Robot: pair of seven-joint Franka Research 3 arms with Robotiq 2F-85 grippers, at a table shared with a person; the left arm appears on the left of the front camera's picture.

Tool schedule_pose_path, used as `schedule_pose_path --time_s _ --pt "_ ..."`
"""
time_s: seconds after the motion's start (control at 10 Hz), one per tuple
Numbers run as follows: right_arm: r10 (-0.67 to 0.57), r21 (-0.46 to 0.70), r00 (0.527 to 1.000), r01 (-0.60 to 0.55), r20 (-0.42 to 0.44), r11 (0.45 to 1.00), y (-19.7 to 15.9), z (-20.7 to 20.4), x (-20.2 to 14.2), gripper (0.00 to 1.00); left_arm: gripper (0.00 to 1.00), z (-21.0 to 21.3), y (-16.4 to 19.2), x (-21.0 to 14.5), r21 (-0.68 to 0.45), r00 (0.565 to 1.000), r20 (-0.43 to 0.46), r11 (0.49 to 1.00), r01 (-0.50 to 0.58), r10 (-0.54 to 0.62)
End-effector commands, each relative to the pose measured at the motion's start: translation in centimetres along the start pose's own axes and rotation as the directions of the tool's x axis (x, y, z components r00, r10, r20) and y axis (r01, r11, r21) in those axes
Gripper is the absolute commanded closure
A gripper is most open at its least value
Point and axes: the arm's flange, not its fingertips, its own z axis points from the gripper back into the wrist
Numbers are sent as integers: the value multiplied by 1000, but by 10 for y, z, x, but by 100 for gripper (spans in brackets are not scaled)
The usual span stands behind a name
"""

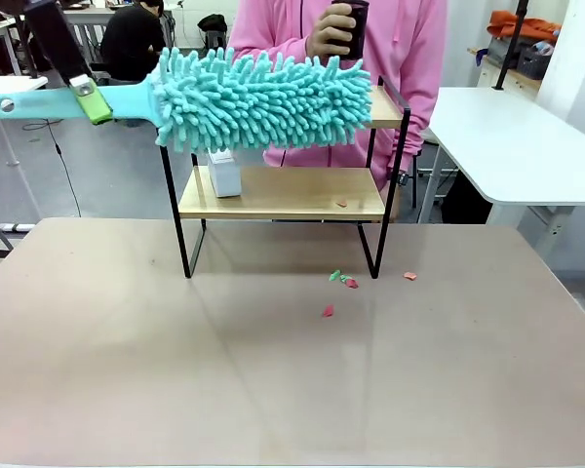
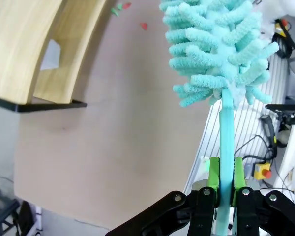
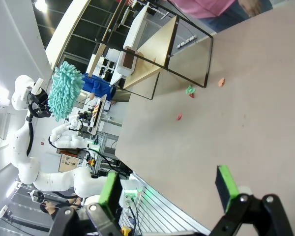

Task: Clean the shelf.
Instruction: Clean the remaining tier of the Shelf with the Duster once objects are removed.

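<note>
My left end effector [image 1: 91, 98] clamps the duster [image 1: 263, 97], head held in the air, clear of the shelf [image 1: 283, 195]; right end effector [image 3: 168, 187] open, farther off.

— What colour is the duster [image 1: 263, 102]?
— Turquoise all over, shaggy head and flat handle alike.
— And the shelf [image 1: 283, 193]?
— Pale wooden boards with a faint grain, in a thin black frame. The box [image 1: 224, 174] on it is white.
— The counter [image 1: 273, 390]?
— Plain, dull pinkish beige, flecked with scraps [image 1: 351, 283] of red, salmon and green.
— The fingers [image 2: 205, 202]?
— Black on the left gripper [image 2: 226, 179], with bright green pads [image 2: 214, 174]. The right gripper [image 3: 169, 189] has the same black and green.
— The person?
— A pink hoodie [image 1: 409, 39], and a dark cup [image 1: 351, 29] in hand.
</note>
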Motion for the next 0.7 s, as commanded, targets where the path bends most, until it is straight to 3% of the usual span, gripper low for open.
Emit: schedule_pose_path --time_s 0.0,0.1,0.2,0.3,0.4,0.5,0.6 --pt "27 16 999 -27 18 999 0 -1 4 0 88 7 0 -29 -36 993 105 998 -47 51" --pt "27 16 999 -27 18 999 0 -1 4 0 88 24 4 -65 -41 968 228 994 -98 105" --pt "27 16 999 -27 18 999 0 -1 4 0 88 43 8 -108 -57 909 370 982 -181 189" --pt "27 16 999 -27 18 999 0 -1 4 0 88 56 14 -157 -80 820 497 956 -281 283" --pt "27 16 999 -27 18 999 0 -1 4 0 88 60 21 -206 -130 705 597 914 -385 382" --pt "27 16 999 -27 18 999 0 -1 4 0 88 57 27 -254 -203 554 677 847 -492 484" --pt "27 16 999 -27 18 999 0 -1 4 0 88 49 38 -303 -321 367 725 757 -569 584"
